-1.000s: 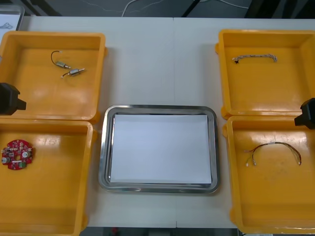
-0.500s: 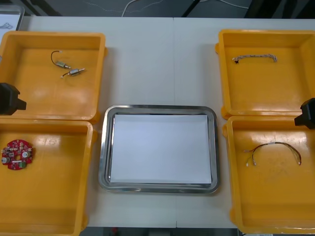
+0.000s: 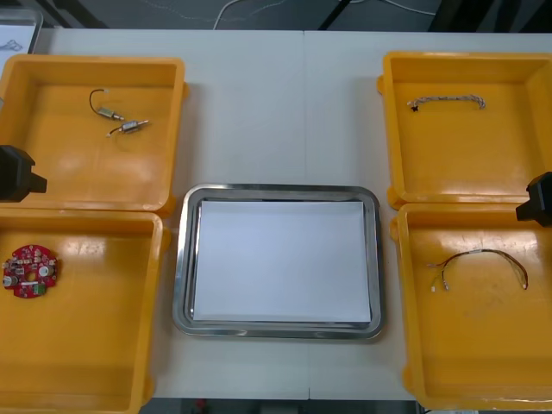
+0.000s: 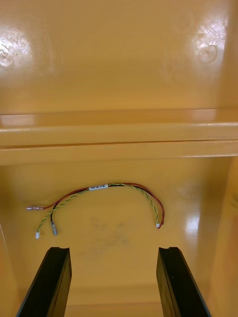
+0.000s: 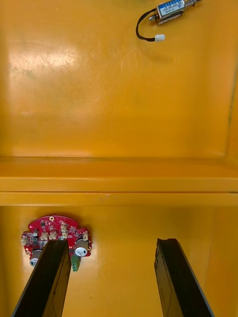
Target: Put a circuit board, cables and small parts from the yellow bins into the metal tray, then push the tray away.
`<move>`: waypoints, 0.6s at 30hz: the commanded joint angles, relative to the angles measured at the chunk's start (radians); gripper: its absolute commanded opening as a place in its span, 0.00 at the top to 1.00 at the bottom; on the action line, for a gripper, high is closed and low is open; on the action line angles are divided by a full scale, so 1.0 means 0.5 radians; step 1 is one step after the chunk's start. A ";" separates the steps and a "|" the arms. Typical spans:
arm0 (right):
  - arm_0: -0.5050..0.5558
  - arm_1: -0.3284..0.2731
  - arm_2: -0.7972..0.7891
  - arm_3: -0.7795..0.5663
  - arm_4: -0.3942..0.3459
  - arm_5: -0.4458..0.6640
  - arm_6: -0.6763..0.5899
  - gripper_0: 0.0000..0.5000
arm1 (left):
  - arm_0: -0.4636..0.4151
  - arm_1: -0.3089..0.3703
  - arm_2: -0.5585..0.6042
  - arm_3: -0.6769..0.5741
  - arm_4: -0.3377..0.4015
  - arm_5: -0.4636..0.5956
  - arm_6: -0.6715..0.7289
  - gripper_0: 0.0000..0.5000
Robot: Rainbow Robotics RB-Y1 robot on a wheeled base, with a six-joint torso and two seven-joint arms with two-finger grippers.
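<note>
Left gripper hung with fingers apart over the near left yellow bin, at 9 o'clock from the metal tray. Right gripper, likewise spread and empty, sat at 3 o'clock. The round red circuit board lay at 9 o'clock of the tray. It looked stiff, light and probably fragile on top, so best pinched across its rim. The red and yellow cable looked limp and best taken mid-arc, by its white tag, whose print was unreadable.

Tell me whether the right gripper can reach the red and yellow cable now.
Probably yes: the right gripper hangs open above the red and yellow cable, which lies alone in its yellow bin, nothing between.
</note>
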 commanded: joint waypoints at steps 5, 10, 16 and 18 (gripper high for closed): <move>0.015 0.016 -0.055 -0.014 0.017 -0.017 0.069 0.00 | 0.015 -0.019 0.012 -0.051 -0.016 0.008 -0.062 0.00; 0.015 0.016 -0.055 -0.014 0.017 -0.017 0.069 0.00 | 0.015 -0.019 0.012 -0.051 -0.016 0.008 -0.062 0.00; 0.015 0.016 -0.055 -0.014 0.017 -0.017 0.069 0.00 | 0.015 -0.019 0.012 -0.051 -0.016 0.008 -0.062 0.00; 0.015 0.016 -0.055 -0.014 0.017 -0.017 0.069 0.00 | 0.015 -0.019 0.012 -0.051 -0.016 0.008 -0.062 0.00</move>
